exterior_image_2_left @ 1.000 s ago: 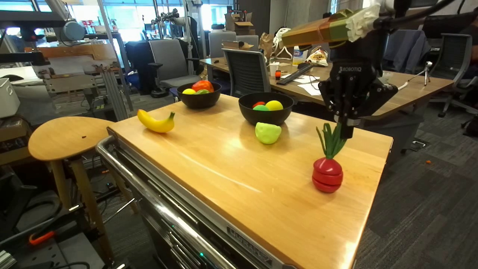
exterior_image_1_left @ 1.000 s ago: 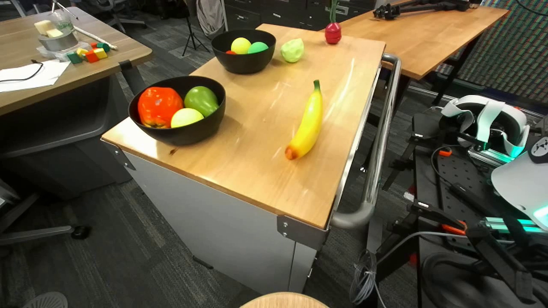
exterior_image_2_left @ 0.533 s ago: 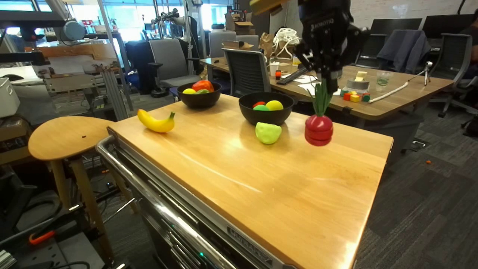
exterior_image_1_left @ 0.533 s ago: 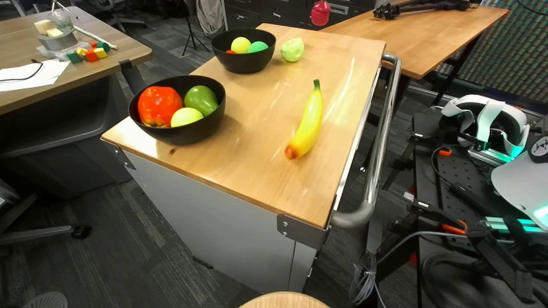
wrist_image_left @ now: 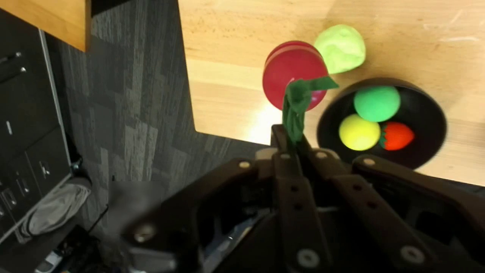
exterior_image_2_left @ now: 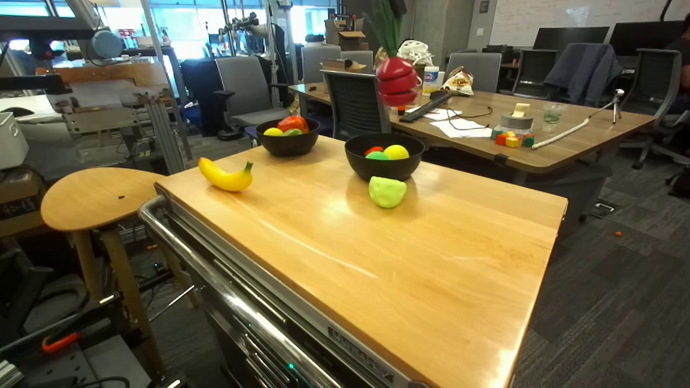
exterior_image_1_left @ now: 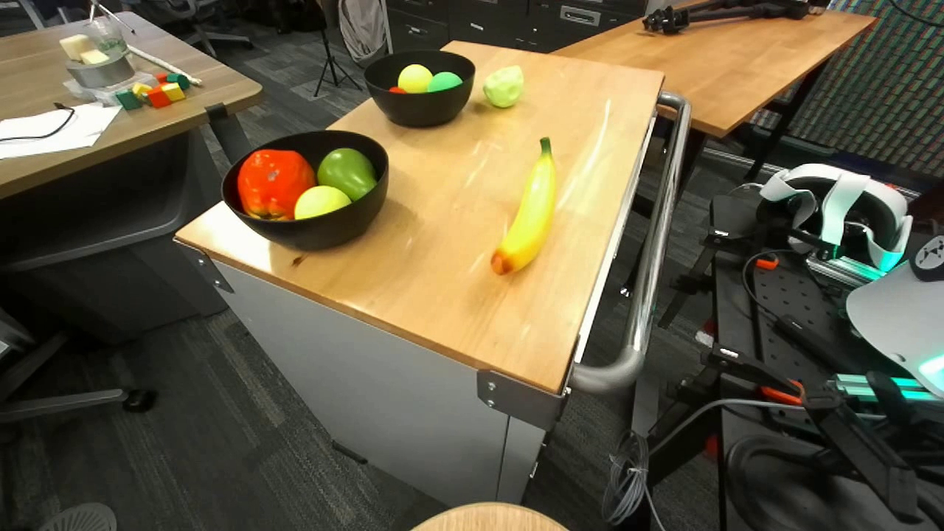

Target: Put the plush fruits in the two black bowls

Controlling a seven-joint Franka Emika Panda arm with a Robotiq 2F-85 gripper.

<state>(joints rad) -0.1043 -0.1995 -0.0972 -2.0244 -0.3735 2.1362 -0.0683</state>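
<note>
The claw [wrist_image_left: 290, 138] is clenched on the leaves [wrist_image_left: 296, 95] of the red radish [wrist_image_left: 288, 70], which hangs in the air beneath it, not touching the bench [exterior_image_1_left: 457, 310]. The radish is probably light; its leaves look soft and pliable, so it may swing, yet they seem the surest hold, as the glossy part could slip. Lower down and near the claw, a black bowl [wrist_image_left: 428, 113] contains a green ball [wrist_image_left: 377, 103], a yellow ball [wrist_image_left: 359, 132] and a strawberry [wrist_image_left: 398, 135]; a pale-green fruit [wrist_image_left: 341, 49] sits just beside that bowl. Well away from the claw, the farther bowl [exterior_image_1_left: 332, 230] contains a red fruit [exterior_image_1_left: 276, 183], a dark-green fruit [exterior_image_1_left: 346, 173] and a yellow fruit [exterior_image_1_left: 321, 202]. The banana [exterior_image_1_left: 532, 210], also well apart, should suit a mid-length grip.
</note>
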